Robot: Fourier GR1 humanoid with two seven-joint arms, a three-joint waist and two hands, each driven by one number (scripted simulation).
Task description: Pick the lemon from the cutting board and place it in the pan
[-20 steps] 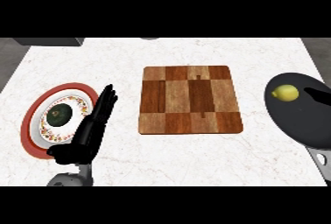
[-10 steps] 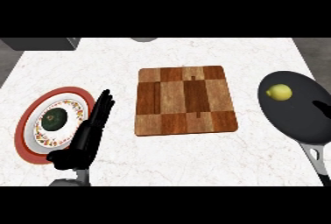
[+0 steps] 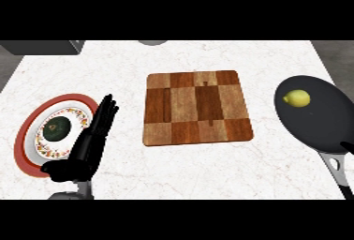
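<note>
lemon [image 3: 297, 98] already in pan [image 3: 319, 127] by right edge of counter [image 3: 207, 171]; left hand [image 3: 84, 151], fingers straight and empty, lies well apart near left edge.

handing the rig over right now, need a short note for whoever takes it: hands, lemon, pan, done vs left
Left hand: open, fingers straight, holding nothing, at the lower left by the right rim of the plate.
Right hand: fingertips just in view at the far right edge, by the pan.
Lemon: off the cutting board, lying in the pan at the right.
Done: lemon is in the pan.
Left: nothing visible for the task.
</note>
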